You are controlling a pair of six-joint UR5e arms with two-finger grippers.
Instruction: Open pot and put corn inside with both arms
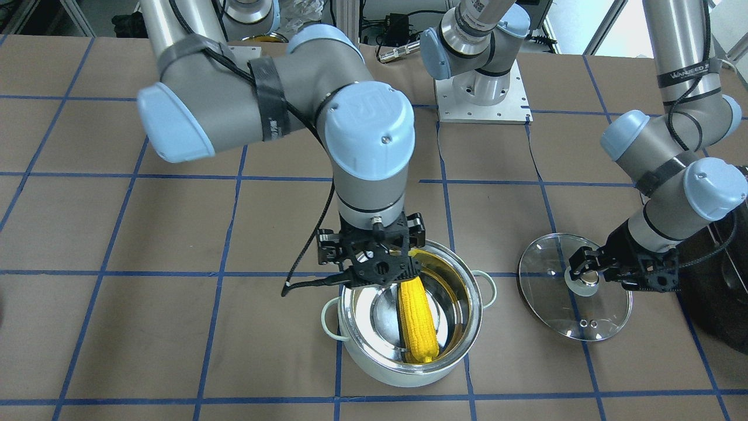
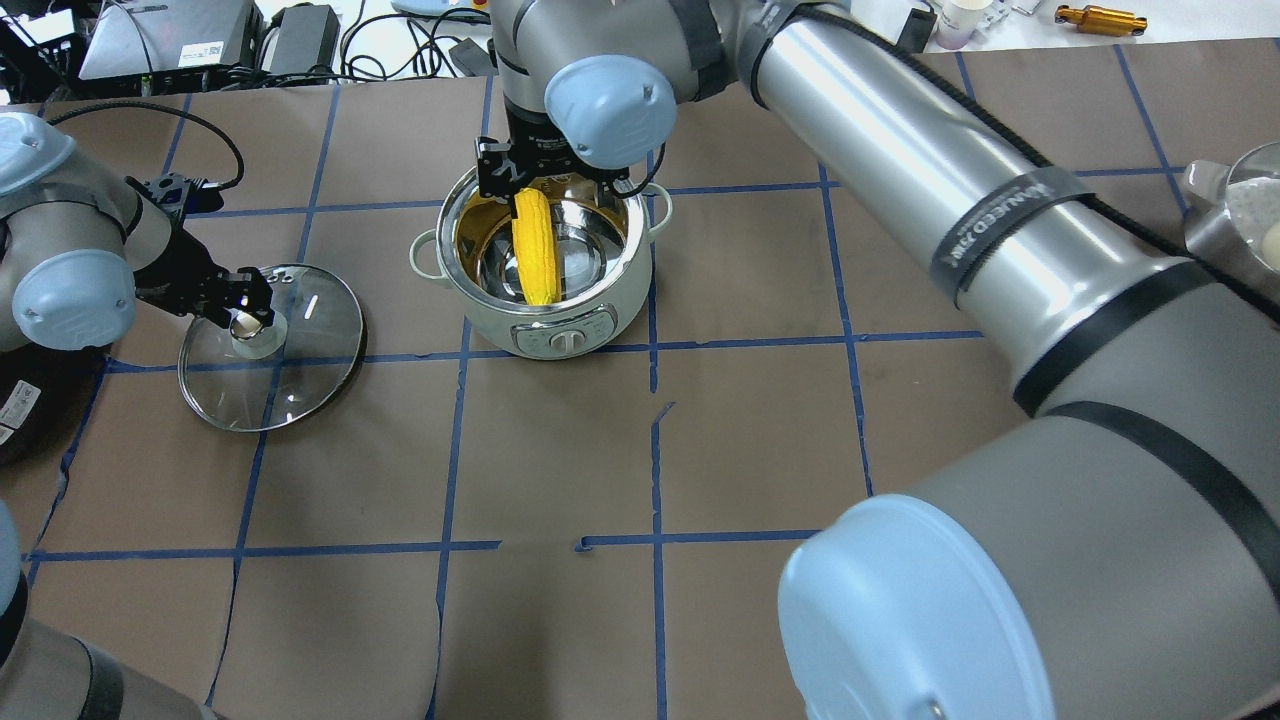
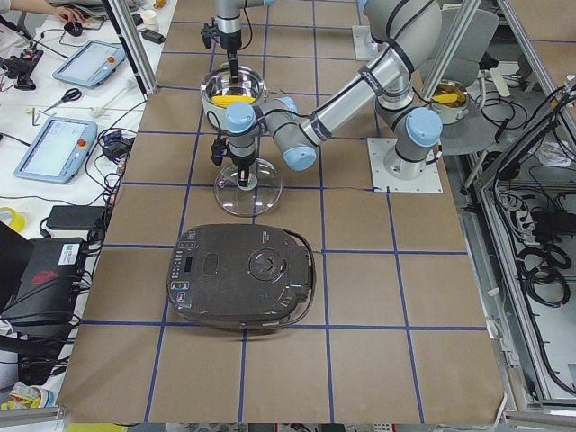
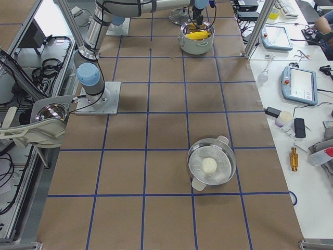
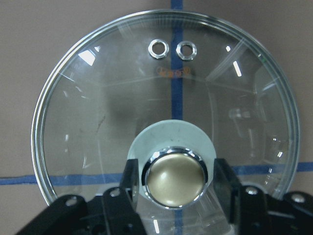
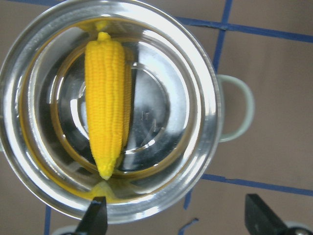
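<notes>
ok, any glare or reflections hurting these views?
Right wrist view: sharp, but the steel pot mirrors the corn as yellow smears. Left wrist view: white light streaks on the glass lid, blue tape visible through it. Overhead view: bright highlight along the right arm.

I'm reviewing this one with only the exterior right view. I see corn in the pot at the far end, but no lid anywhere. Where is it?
Observer: The lid lies on the table beside the pot, on the robot's left side.
Operator: Is anything holding it?
Observer: The left gripper brackets its knob. I cannot tell whether it is clamped.
Operator: And over the pot?
Observer: The right gripper hangs open above the rim, and the corn lies free inside, not between the fingers.
</notes>
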